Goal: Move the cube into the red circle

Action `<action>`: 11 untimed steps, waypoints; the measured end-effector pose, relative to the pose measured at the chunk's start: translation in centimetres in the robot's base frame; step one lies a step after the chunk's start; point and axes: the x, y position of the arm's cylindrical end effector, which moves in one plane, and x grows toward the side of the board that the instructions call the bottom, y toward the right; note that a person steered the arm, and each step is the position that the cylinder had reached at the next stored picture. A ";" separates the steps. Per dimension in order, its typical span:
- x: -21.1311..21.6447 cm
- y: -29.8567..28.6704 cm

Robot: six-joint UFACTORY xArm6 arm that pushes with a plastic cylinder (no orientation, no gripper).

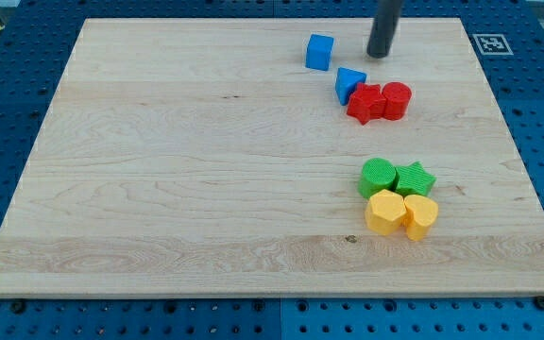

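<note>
A blue cube [319, 52] stands near the view's top, right of centre. The red circle, a short red cylinder [397, 100], lies lower and to the right of it, touching a red star-like block [365, 104]. A blue triangular block [349, 83] sits between the cube and the red pair, touching the red star-like block. My tip [379, 54] is on the board to the right of the blue cube, apart from it, and above the red blocks.
A green cylinder [377, 177] and a green star [415, 178] sit at the lower right, with a yellow hexagon [384, 211] and another yellow block [420, 216] just below them. The wooden board [159, 170] lies on a blue pegboard with a marker tag [491, 43].
</note>
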 end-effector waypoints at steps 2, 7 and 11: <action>-1.0 -10.4; 4.3 -3.9; 6.1 2.4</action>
